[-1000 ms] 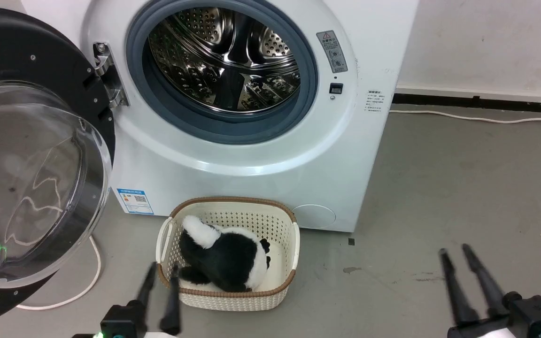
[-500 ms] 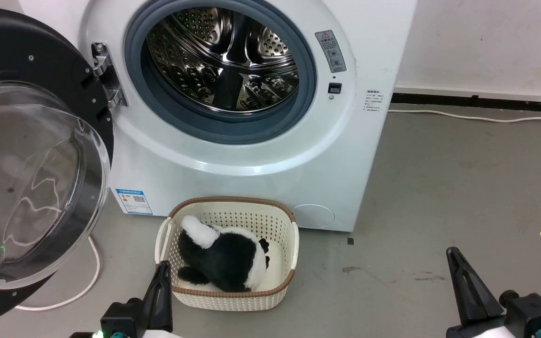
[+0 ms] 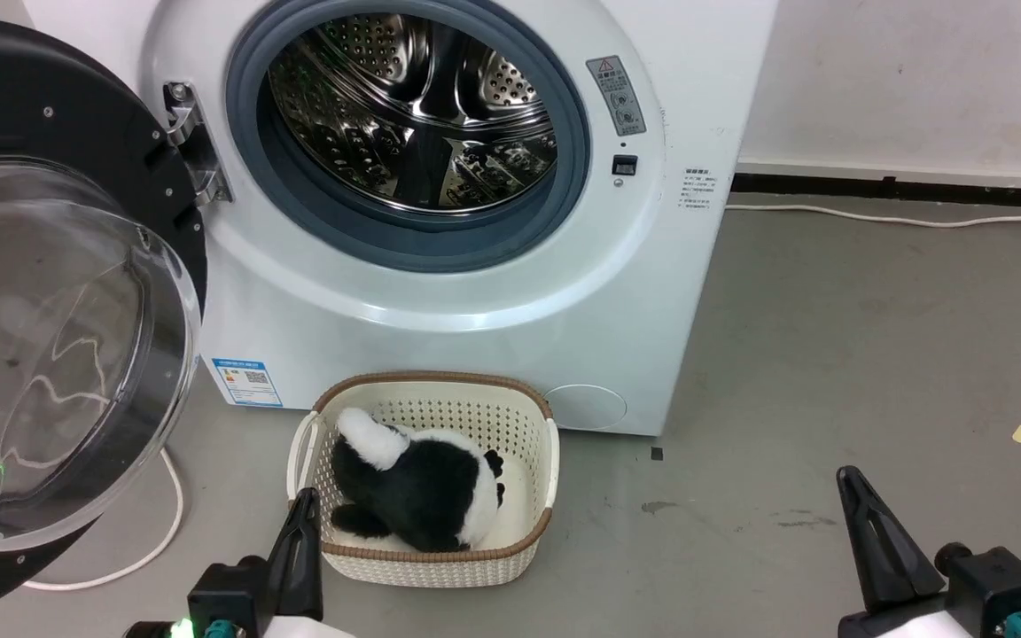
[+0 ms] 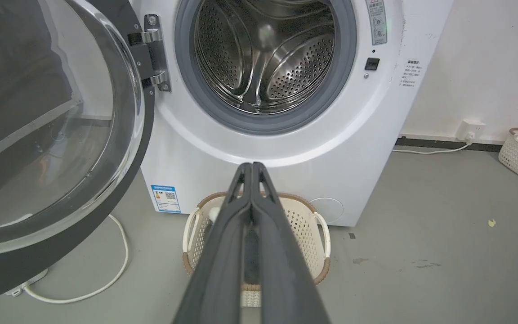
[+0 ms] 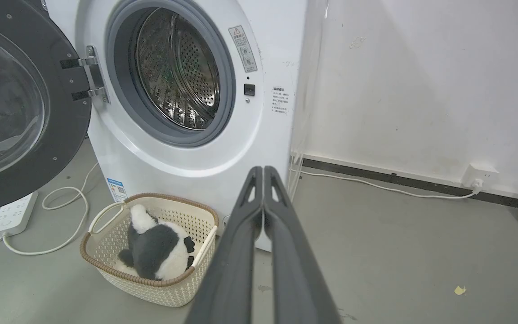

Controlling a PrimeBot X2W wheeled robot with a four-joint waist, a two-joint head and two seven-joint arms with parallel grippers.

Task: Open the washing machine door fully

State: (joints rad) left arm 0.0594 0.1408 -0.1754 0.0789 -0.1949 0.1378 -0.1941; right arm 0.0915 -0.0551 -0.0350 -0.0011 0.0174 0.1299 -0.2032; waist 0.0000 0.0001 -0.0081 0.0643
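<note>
Machine (image 3: 440, 292) is standing with its door (image 3: 50, 310) swung wide to the left, untouched. Basket (image 3: 440, 567) is sitting just before it, so a low left reach is risking a knock. Left fingers (image 3: 302, 540) and right fingers (image 3: 878, 540) are pressing shut, holding nothing.

The washing machine door (image 3: 41, 310) had a glossy black rim around clear glass; the drum (image 3: 413, 115) was polished, perforated steel (the basket (image 3: 431, 567) looked matt plastic).
</note>
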